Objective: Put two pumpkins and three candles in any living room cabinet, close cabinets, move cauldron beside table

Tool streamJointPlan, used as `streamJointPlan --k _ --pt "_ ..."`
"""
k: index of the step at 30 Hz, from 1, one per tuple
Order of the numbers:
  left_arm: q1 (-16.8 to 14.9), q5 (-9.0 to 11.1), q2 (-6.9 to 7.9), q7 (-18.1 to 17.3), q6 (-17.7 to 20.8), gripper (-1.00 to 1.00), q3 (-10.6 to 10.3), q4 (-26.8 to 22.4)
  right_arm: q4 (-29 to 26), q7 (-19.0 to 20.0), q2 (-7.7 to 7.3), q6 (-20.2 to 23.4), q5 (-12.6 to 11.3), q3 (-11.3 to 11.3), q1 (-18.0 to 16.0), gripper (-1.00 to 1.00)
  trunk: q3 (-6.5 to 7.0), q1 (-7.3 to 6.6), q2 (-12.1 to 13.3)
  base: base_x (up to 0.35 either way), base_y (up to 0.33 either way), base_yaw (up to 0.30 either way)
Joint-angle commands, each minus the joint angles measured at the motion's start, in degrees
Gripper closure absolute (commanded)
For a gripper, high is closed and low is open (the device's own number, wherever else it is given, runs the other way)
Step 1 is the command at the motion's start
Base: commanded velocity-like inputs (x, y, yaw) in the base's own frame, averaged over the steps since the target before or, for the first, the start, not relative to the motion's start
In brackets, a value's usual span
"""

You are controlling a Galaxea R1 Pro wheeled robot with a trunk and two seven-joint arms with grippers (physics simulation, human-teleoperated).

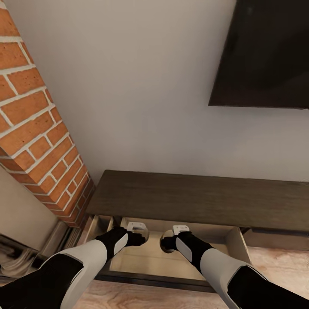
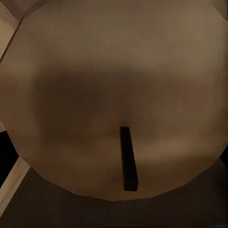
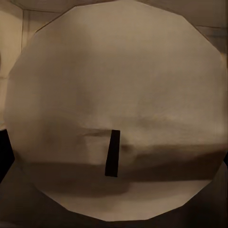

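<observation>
The long dark-brown cabinet (image 1: 201, 197) stands against the wall with one drawer (image 1: 150, 259) pulled out, its pale beige inside showing. Both arms reach over this drawer. My left gripper (image 1: 140, 235) is shut on a candle (image 1: 145, 234), and the left wrist view is close on that candle's pale flat top (image 2: 114, 85) and dark wick (image 2: 128, 159). My right gripper (image 1: 168, 241) is shut on another candle (image 1: 165, 241), whose pale top (image 3: 114, 95) and wick (image 3: 112, 154) lie right before the right wrist camera. The fingers themselves are hidden behind the candles.
A brick column (image 1: 38, 128) rises at the left, close to the cabinet's end. A dark flat screen (image 1: 266, 51) hangs on the wall above the cabinet's right part. A narrower compartment (image 1: 99, 225) sits left of the open drawer. Pale wood floor (image 1: 274, 266) lies at the right.
</observation>
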Motion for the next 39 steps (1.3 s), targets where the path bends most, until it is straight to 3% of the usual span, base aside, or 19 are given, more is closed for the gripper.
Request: streamJointPlan --k 1,8,39 --pt "-0.02 0.54 0.0 -0.04 0.26 1.0 -0.47 -0.03 -0.08 -0.38 0.0 0.22 -0.5 0.35 -0.04 1.0 -0.04 0.0 -0.02 0.016 0.0 -0.089" --pt "0.0 0.53 0.0 -0.04 0.35 1.0 -0.47 -0.03 -0.08 -0.37 0.0 0.22 -0.5 0.35 -0.04 1.0 -0.04 0.0 -0.02 0.003 0.0 -0.017" --pt "-0.01 0.52 0.0 -0.04 0.5 1.0 -0.47 -0.03 -0.08 -0.37 0.0 0.22 -0.5 0.37 -0.04 1.0 -5.61 6.81 -12.45 0.0 0.0 0.0"
